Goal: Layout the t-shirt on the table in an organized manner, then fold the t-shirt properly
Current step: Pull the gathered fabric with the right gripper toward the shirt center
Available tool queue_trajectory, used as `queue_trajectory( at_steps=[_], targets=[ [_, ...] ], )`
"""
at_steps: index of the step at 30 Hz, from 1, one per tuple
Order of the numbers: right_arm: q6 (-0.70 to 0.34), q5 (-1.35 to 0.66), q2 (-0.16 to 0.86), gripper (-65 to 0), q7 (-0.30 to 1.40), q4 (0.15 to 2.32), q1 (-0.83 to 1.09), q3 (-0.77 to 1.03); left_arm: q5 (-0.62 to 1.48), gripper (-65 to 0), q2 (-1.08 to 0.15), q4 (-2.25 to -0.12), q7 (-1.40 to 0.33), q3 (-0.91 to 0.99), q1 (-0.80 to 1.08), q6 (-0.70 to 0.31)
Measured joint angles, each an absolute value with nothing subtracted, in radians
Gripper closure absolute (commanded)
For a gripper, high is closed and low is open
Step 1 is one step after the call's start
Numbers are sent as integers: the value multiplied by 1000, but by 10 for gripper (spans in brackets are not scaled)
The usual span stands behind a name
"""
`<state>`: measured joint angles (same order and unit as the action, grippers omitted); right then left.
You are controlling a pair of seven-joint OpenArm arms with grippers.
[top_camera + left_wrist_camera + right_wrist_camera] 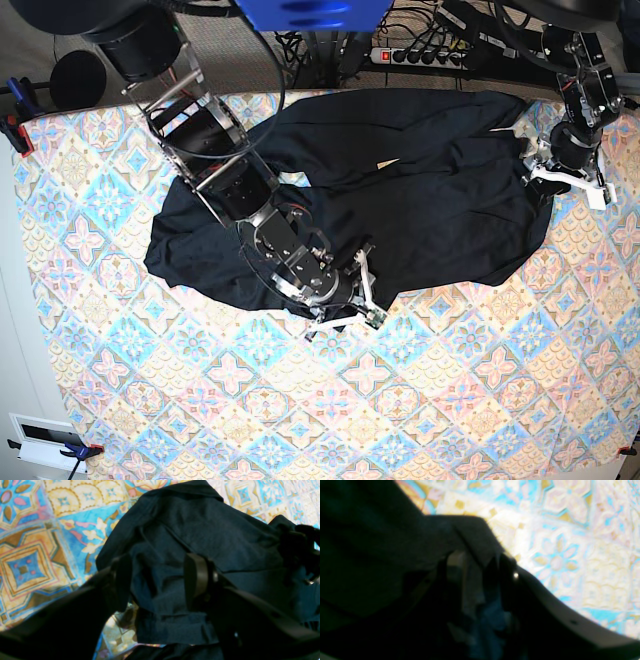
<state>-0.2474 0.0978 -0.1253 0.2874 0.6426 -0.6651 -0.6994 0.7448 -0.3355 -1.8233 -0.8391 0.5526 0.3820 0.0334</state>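
The black t-shirt lies bunched on the bench, with the left tool and right tool each part open over its cloth.

You are at a robot test bench, a lab or workshop rather than a home. The desk carries a patterned cloth pinned down with spring clamps at its corners (one more clamp sits at the lower left edge). Behind the far edge, a power strip lies among loose black cables on grey carpet. Two black arms are mounted at that far edge, beside a blue housing. A white wall outlet shows at lower left.
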Motion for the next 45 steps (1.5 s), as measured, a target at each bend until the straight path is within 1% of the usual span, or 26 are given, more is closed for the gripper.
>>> queue_trajectory(
  at_steps=[10,14,18,21,31,32,33,35,36,37,38,40,45],
  targets=[
    [-248,98,-128,-213,280,646,-686,-706,745,-308,-335,-1823,-839,553,382,33],
    [-244,98,-130,-211,193,619,-694,-706,745,-308,-335,-1823,-839,553,382,33],
    [-244,102,-131,-211,136,525,-692,-706,745,-308,-309,-1823,-842,553,380,34],
    [-240,90,-125,-210,61,475,-688,-706,745,-308,-308,-1823,-838,552,379,33],
    [-239,98,-130,-206,59,459,-697,-726,744,-308,-310,-1823,-839,553,379,34],
    [-230,93,-130,-188,56,458,-699,-765,744,-308,-310,-1823,-839,553,379,34],
    [-224,91,-128,-154,53,458,-703,-822,745,-308,-310,-1823,-839,553,379,33],
    [-209,82,-131,-29,64,442,-721,-963,744,-308,-310,-1823,-839,553,379,33],
    [-201,81,-136,0,56,427,-726,-1029,745,-308,-310,-1823,-839,553,380,34],
    [-184,81,-139,-1,50,416,-728,-1061,744,-308,-310,-1823,-839,553,380,34],
    [-176,82,-142,-16,47,411,-729,-1081,744,-308,-310,-1823,-839,553,380,34],
    [-175,81,-141,0,43,410,-729,-1082,744,-308,-310,-1823,-839,553,381,34],
    [-175,80,-141,0,44,410,-729,-1082,744,-308,-310,-1823,-839,553,383,34]
  ],
)
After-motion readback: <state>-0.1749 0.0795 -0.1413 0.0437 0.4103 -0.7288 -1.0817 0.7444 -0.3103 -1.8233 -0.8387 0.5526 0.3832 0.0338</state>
